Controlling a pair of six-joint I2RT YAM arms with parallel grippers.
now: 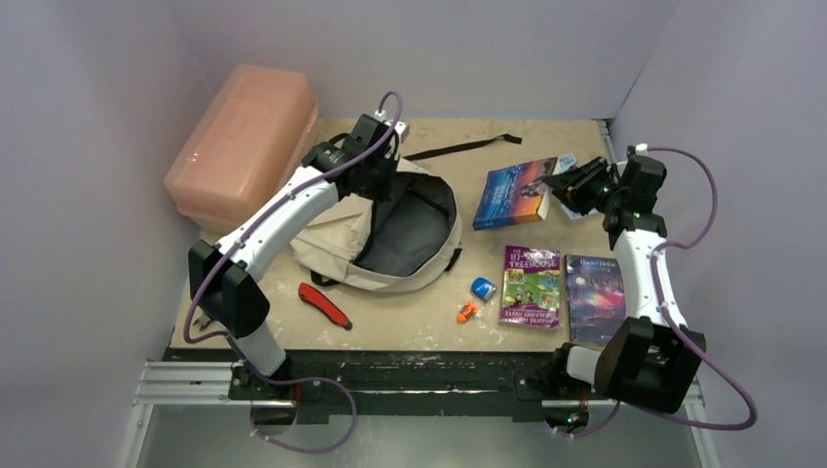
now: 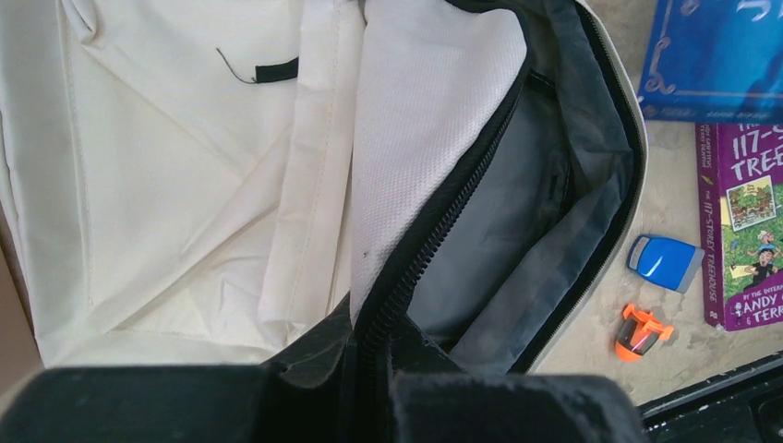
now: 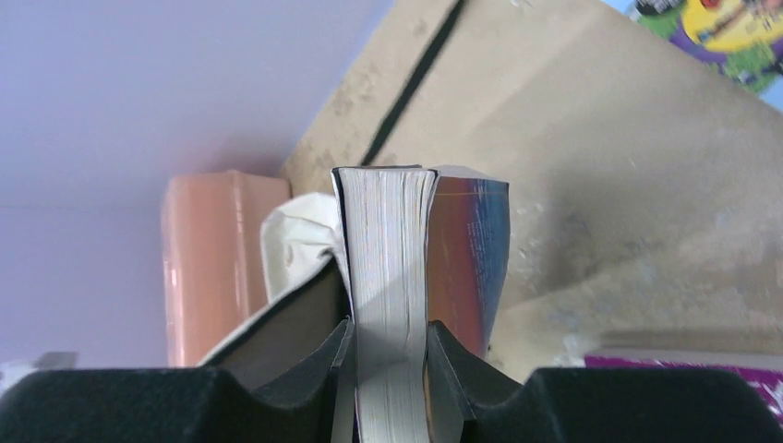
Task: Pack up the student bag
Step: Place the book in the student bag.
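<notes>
The beige student bag (image 1: 327,234) lies left of centre with its main compartment unzipped and the dark lining (image 1: 414,229) showing. My left gripper (image 1: 378,161) is shut on the bag's zipper edge at the far rim. In the left wrist view my left gripper (image 2: 392,346) pinches the black zipper (image 2: 443,221) between cream fabric (image 2: 185,185) and grey lining. My right gripper (image 1: 577,185) is shut on the right end of a blue book (image 1: 512,193). In the right wrist view my right gripper (image 3: 390,341) grips the book's page block (image 3: 388,240).
A pink plastic box (image 1: 244,141) stands at the back left. A purple Treehouse book (image 1: 531,285) and a dark book (image 1: 595,297) lie front right. A blue sharpener (image 1: 483,288), an orange item (image 1: 468,311) and a red cutter (image 1: 324,304) lie in front. A black strap (image 1: 463,148) lies at the back.
</notes>
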